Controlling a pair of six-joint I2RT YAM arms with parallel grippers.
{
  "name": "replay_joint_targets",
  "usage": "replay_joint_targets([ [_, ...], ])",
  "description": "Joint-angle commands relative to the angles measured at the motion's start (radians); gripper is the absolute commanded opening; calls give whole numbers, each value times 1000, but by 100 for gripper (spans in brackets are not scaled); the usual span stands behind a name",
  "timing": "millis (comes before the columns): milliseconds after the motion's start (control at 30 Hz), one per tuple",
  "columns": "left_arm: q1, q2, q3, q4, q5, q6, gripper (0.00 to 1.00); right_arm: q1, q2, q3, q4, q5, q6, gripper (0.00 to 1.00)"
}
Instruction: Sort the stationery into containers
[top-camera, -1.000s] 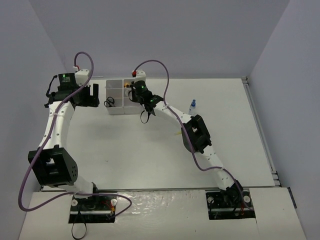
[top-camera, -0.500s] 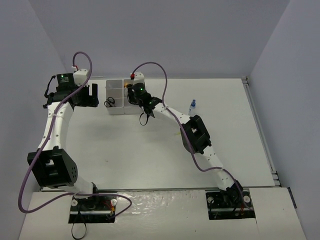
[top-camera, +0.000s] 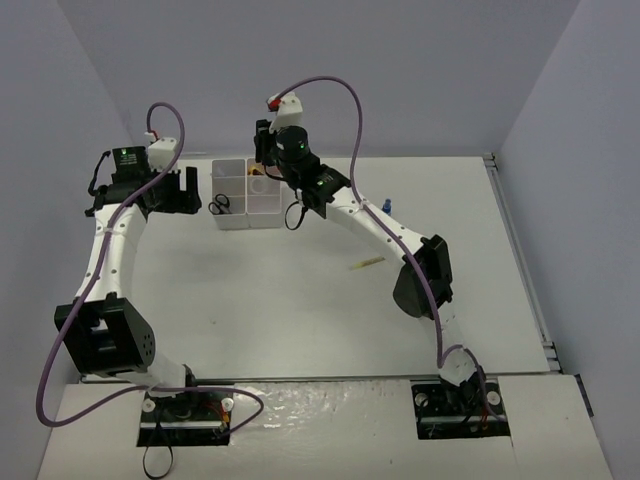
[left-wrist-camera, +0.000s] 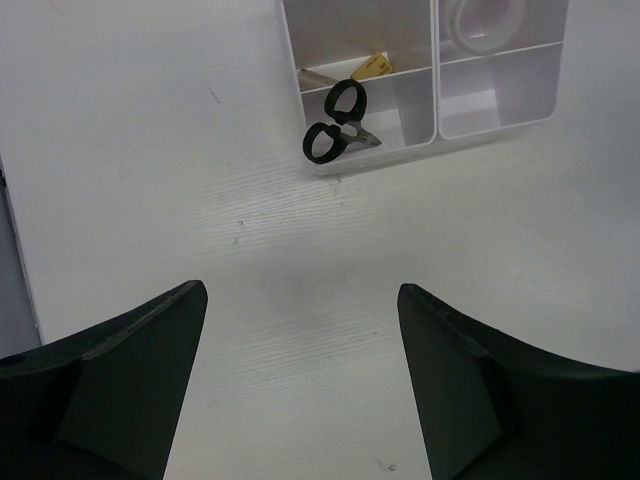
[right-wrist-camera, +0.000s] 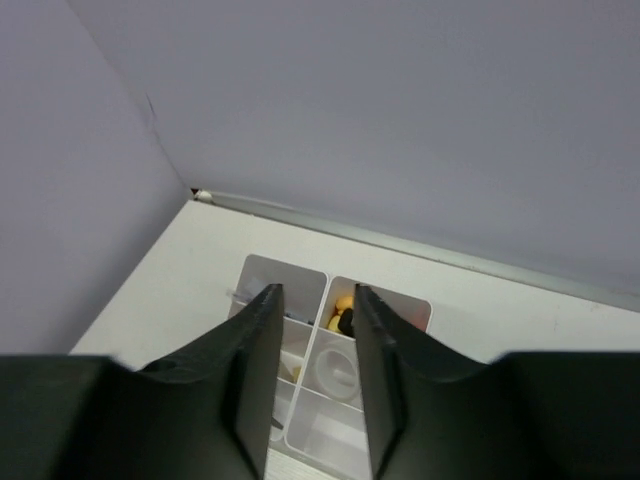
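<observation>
The white six-compartment containers (top-camera: 243, 193) stand at the far left-centre of the table. Black-handled scissors (left-wrist-camera: 335, 122) lie in the near-left compartment, a yellow eraser (left-wrist-camera: 375, 65) in the one behind, and a tape roll (left-wrist-camera: 485, 25) in the right column. My right gripper (top-camera: 263, 150) hovers above the far end of the containers (right-wrist-camera: 300, 440), its jaws slightly apart with nothing between them. Below it I see the tape roll (right-wrist-camera: 335, 372) and yellow and black items (right-wrist-camera: 343, 312) in the far compartment. My left gripper (left-wrist-camera: 300, 300) is open and empty over bare table left of the containers.
A small blue-capped bottle (top-camera: 386, 204) stands to the right of the containers, close to the right arm. A thin yellow pen-like item (top-camera: 367, 264) lies on the table at centre right. The back wall runs just behind the containers.
My right gripper has risen from low over the containers to well above their far end, and its elbow has swung right. The left arm has not moved.
</observation>
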Motion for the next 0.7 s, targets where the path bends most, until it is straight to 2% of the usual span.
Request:
replay_joint_targets([
  [0, -13, -11, 97, 48, 130, 44, 73, -3, -98, -47, 61, 37, -13, 25],
  [67, -72, 63, 195, 10, 91, 97, 69, -12, -136, -80, 63, 33, 14, 19],
  [200, -209, 219, 320, 9, -43, 180, 59, -19, -261, -241, 91, 48, 28, 19],
  [267, -236, 268, 374, 16, -91, 212, 55, -19, -315, -315, 117, 69, 29, 19],
  [433, -311, 404, 467, 14, -78, 258, 43, -27, -490, -556, 149, 118, 47, 18],
  [600, -355, 512, 553, -6, -107, 243, 29, -39, -613, -711, 184, 166, 87, 18],
  [667, -357, 546, 572, -5, -141, 238, 28, -42, -655, -743, 189, 189, 89, 18],
])
